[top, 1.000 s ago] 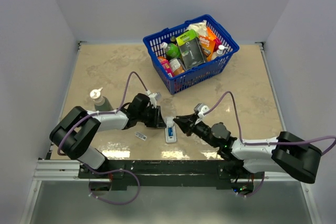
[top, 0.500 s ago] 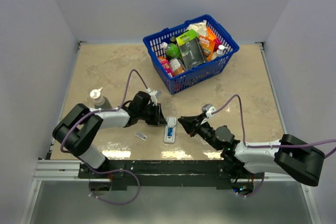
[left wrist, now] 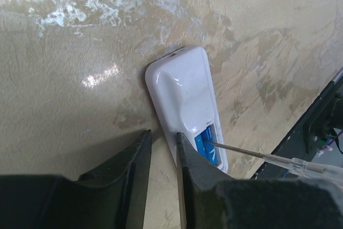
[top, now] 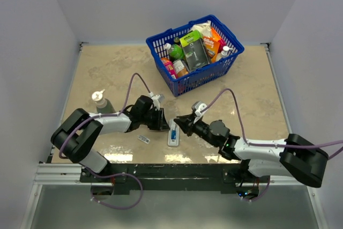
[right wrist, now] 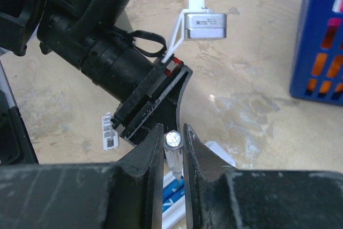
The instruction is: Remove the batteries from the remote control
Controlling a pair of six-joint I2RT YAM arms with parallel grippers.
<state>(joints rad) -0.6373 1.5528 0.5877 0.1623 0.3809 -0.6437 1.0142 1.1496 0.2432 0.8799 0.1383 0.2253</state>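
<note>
The white remote control (top: 173,132) lies on the table between my grippers, recess up. In the left wrist view the remote control (left wrist: 181,92) shows blue batteries (left wrist: 207,146) in its open recess. My right gripper (right wrist: 172,132) is shut on a clear-handled screwdriver (right wrist: 172,142). The thin shaft (left wrist: 244,153) has its tip on the blue batteries (right wrist: 174,199). My left gripper (left wrist: 163,139) has a narrow empty gap between its jaws. One finger (left wrist: 188,167) rests against the remote's long edge. A small greyish printed piece (top: 143,139) lies left of the remote; I cannot tell what it is.
A blue basket (top: 199,79) full of groceries stands at the back centre, its wall also in the right wrist view (right wrist: 319,41). A spray-top bottle (top: 100,101) stands at the left. The table's near edge and black rail (left wrist: 321,111) lie close in front of the remote.
My right gripper drew back to the right with the screwdriver, then came back to the remote's recess. My left gripper shifted slightly and sits at the remote's edge again.
</note>
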